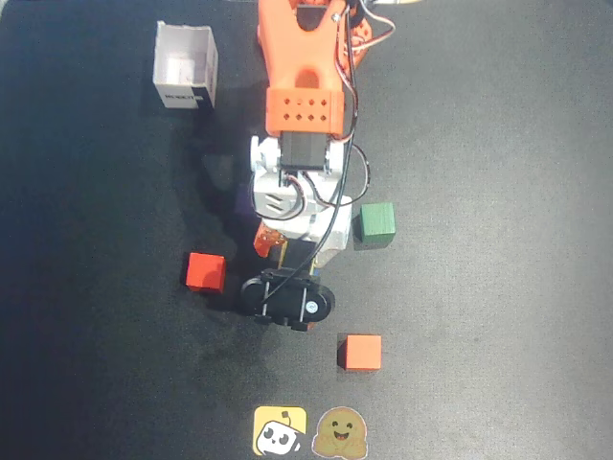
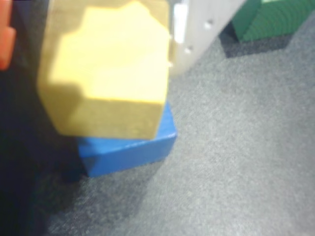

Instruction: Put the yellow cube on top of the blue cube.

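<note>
In the wrist view the yellow cube [image 2: 106, 69] rests on the blue cube [image 2: 130, 147], turned a little askew and overhanging its near left corner. My gripper [image 2: 98, 49] stands around the yellow cube. The white finger [image 2: 197, 34] is against its right side. The orange finger [image 2: 6, 44] stands off to the left with a dark gap between it and the cube, so the jaws are open. In the overhead view the gripper [image 1: 292, 251] and the black wrist camera [image 1: 287, 300] cover both cubes.
A green cube [image 1: 376, 222] lies just right of the gripper, a red cube [image 1: 205, 271] to its left and an orange cube [image 1: 360, 352] nearer the front. A white open box [image 1: 185, 65] stands at the back left. Two stickers [image 1: 280, 431] lie at the front edge.
</note>
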Robot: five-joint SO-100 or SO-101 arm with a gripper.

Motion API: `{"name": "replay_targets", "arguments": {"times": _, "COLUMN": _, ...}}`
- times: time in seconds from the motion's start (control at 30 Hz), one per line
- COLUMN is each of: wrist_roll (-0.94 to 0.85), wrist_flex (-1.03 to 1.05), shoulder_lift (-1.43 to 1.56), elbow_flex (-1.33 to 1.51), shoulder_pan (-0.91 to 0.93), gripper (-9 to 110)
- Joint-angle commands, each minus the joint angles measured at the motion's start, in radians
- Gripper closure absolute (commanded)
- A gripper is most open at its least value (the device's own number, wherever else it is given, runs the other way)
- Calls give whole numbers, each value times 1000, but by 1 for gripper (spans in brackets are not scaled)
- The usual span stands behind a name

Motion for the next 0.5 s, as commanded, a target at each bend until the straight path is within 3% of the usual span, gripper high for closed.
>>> {"name": "replay_targets", "arguments": {"times": 0.0, "wrist_roll": 12, "wrist_flex": -12, "shoulder_lift": 87, "elbow_flex": -12, "shoulder_pan": -12, "gripper": 77}}
{"name": "replay_targets", "arguments": {"times": 0.47, "wrist_roll": -54, "wrist_flex": -21, "shoulder_lift": 356, "elbow_flex": 95, "shoulder_pan": -9, "gripper": 82}}
